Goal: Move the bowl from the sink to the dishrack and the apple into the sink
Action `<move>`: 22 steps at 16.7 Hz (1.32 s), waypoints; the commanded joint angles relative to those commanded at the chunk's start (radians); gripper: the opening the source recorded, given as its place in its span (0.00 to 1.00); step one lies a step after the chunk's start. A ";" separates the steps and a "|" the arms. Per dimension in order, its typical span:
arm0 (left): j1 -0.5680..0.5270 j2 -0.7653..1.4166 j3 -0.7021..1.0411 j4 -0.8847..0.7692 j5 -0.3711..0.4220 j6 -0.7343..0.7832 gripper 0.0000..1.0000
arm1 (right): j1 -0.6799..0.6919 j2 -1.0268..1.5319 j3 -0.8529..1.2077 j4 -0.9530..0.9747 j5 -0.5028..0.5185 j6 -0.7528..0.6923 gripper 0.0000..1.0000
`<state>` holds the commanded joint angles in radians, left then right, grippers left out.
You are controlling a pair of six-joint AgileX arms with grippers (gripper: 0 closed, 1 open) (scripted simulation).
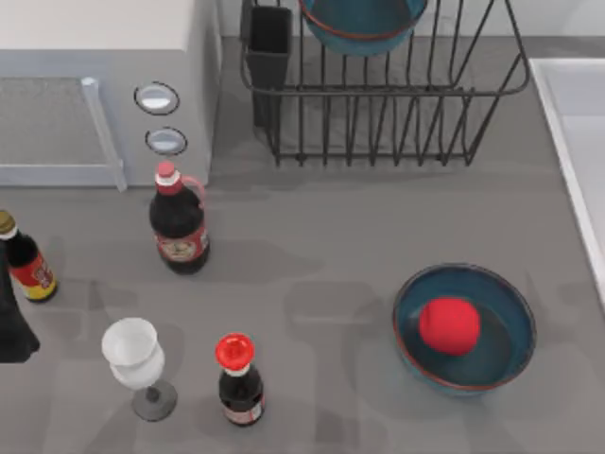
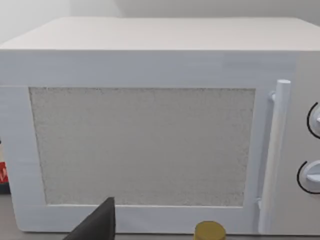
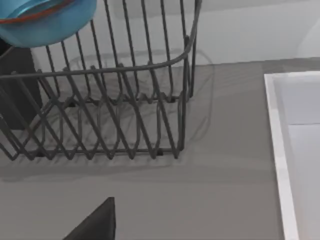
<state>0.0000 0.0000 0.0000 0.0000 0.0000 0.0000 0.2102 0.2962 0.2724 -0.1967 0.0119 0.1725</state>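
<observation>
While one teal bowl (image 1: 364, 24) sits in the dishrack (image 1: 388, 104) at the table's far edge, a second bowl (image 1: 465, 328) rests on the grey table (image 1: 331, 236) near the right side, holding the apple (image 1: 449, 325). The sink (image 1: 577, 142) rim runs along the right edge, just beside this bowl. Open table lies between bowl and dishrack. Left of that stand a microwave (image 1: 104, 85), three bottles (image 1: 180, 222) and a wine glass (image 1: 134, 357). Finger state of both grippers: open.
</observation>
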 joint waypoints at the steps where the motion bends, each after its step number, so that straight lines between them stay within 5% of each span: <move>1: 0.000 0.000 0.000 0.000 0.000 0.000 1.00 | 0.046 0.084 0.066 -0.051 0.001 0.040 1.00; 13: 0.000 0.000 0.000 0.000 0.000 0.000 1.00 | 0.408 1.259 0.879 -0.736 -0.014 0.423 1.00; 22: 0.000 0.000 0.000 0.000 0.000 0.000 1.00 | 0.416 1.544 1.107 -0.913 -0.011 0.468 1.00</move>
<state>0.0000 0.0000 0.0000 0.0000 0.0000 0.0000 0.6265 1.8403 1.3791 -1.1095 0.0006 0.6407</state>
